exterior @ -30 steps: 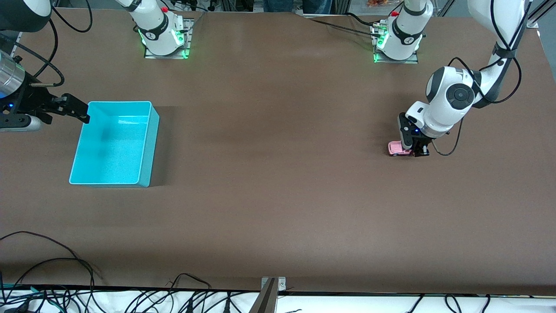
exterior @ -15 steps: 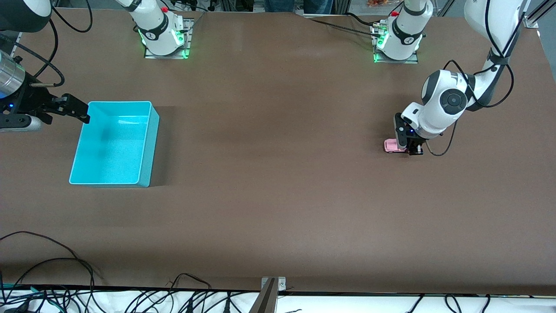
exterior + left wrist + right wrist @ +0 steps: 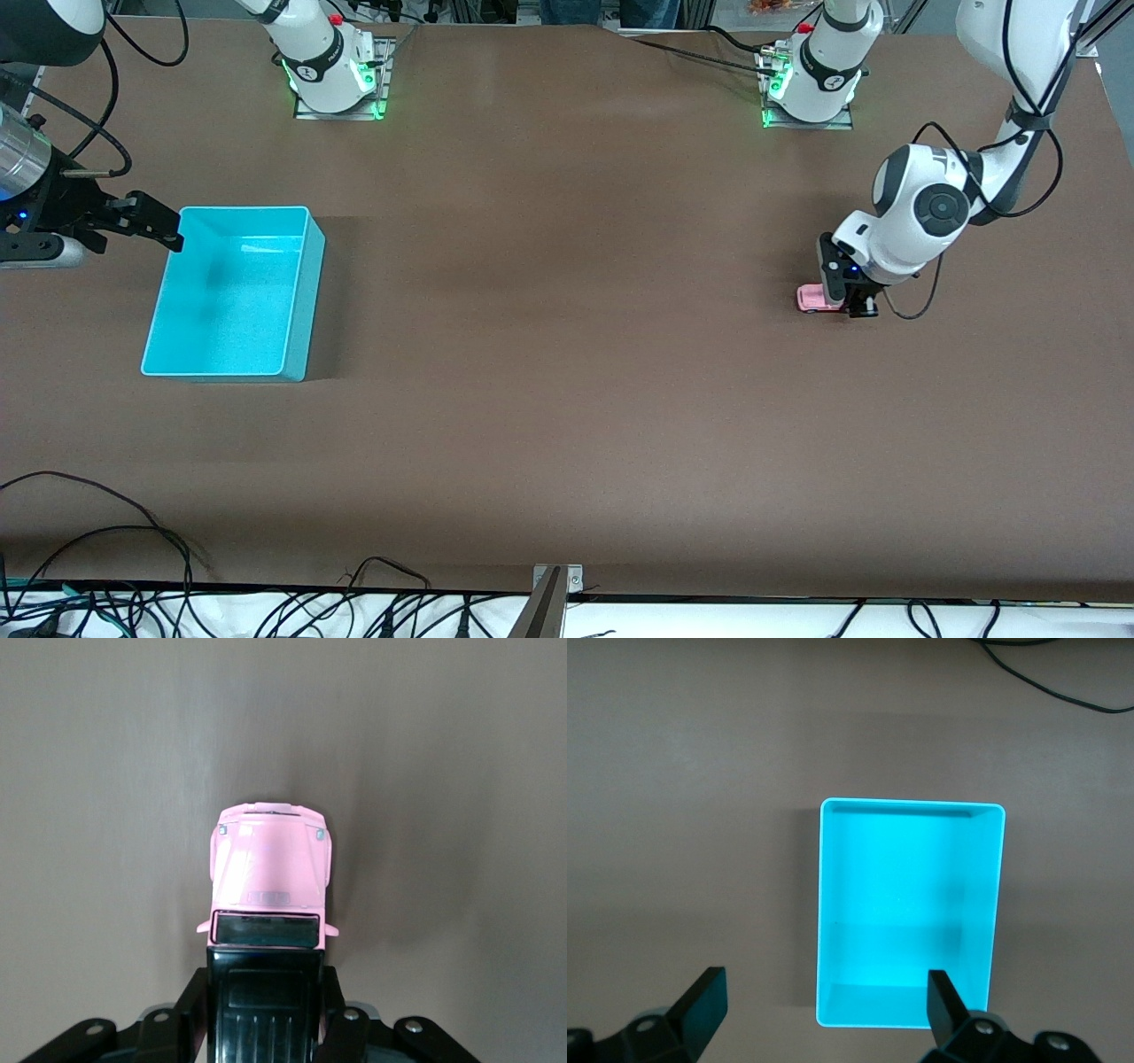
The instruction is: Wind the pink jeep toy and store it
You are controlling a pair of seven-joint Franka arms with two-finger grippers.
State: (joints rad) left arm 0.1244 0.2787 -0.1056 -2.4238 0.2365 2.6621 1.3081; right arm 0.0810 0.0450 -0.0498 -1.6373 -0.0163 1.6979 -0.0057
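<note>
The pink jeep toy [image 3: 809, 299] has a pale-pink body and a black roof and sits low on the brown table at the left arm's end. My left gripper [image 3: 846, 305] is shut on its rear part. In the left wrist view the jeep [image 3: 268, 877] points away from the left gripper [image 3: 264, 988], whose jaws press on the two sides of the black roof. My right gripper [image 3: 156, 222] is open and empty, over the table by the turquoise bin [image 3: 306, 266]. In the right wrist view the right gripper [image 3: 824, 997] hangs over the bin's rim [image 3: 822, 904].
The bin holds nothing. The two arm bases [image 3: 332, 66] [image 3: 811, 80] stand at the table's edge farthest from the front camera. Cables [image 3: 106, 540] lie along the edge nearest the front camera.
The left gripper slid the jeep a little toward the right arm's end of the table, then back toward the left arm's end. The right arm has not moved.
</note>
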